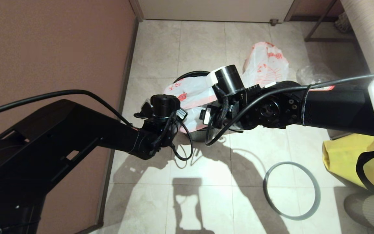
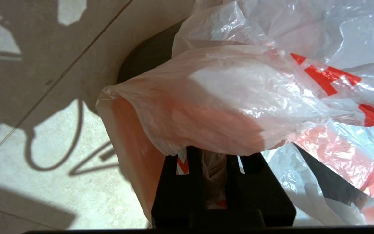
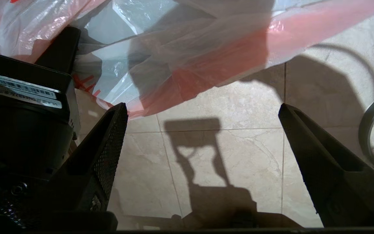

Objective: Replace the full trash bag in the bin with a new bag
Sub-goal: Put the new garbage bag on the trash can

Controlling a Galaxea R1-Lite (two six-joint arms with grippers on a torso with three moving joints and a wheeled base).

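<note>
The new bag [image 1: 190,94] is lying draped over the mouth of the bin [image 1: 192,74], near the centre of the head view, its pink-red band [image 2: 135,143] hanging down the bin's near side. The left pincer [image 2: 213,172] is clamping a bunched fold of that bag, its 2 fingers [image 2: 180,188] nearly together on the plastic. The right pincer [image 3: 203,130] is hovering just beside the bag, its jaws spread wide over bare floor tiles [image 3: 206,156] and holding nothing. At 1 o'clock from the bin, the full trash bag [image 1: 266,63] is sitting on the floor [image 1: 203,39]. The grey ring rim [image 1: 291,190] is lying flat at 5 o'clock, well apart from the bin. A yellow bag [image 1: 352,159] is resting at 4 o'clock.
</note>
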